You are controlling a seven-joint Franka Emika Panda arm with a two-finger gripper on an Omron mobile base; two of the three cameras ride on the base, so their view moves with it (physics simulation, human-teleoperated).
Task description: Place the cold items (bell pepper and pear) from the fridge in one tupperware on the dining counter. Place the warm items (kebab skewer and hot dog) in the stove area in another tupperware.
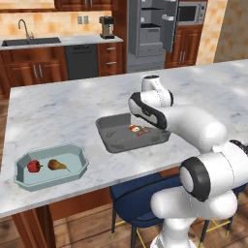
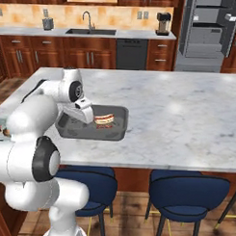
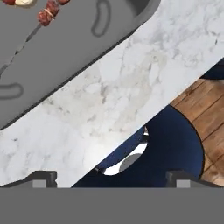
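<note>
A grey tupperware point(image 1: 112, 137) on the dining counter holds the hot dog point(image 1: 134, 128) and the kebab skewer point(image 1: 141, 132). To its left, a light blue tupperware point(image 1: 72, 151) holds the red bell pepper point(image 1: 34, 166) and the pear point(image 1: 56, 165). My gripper point(image 3: 111, 179) is open and empty, with both fingertips point(image 3: 43, 178) spread wide. It hangs above the counter's near edge, just beside the grey tupperware point(image 3: 65, 48). The hand view catches the kebab skewer point(image 3: 49, 12) and a bit of the hot dog point(image 3: 19, 2) at its top. The right base view shows the hot dog point(image 2: 104, 119) in the grey tupperware point(image 2: 117, 131).
Blue stools point(image 2: 185, 189) stand under the counter's near edge. Across the kitchen the fridge point(image 1: 152, 26) stands with its door open. A sink point(image 2: 89, 30) and a coffee machine point(image 1: 106, 26) sit on the back counter. The marble counter point(image 2: 187, 122) stretches wide to the right.
</note>
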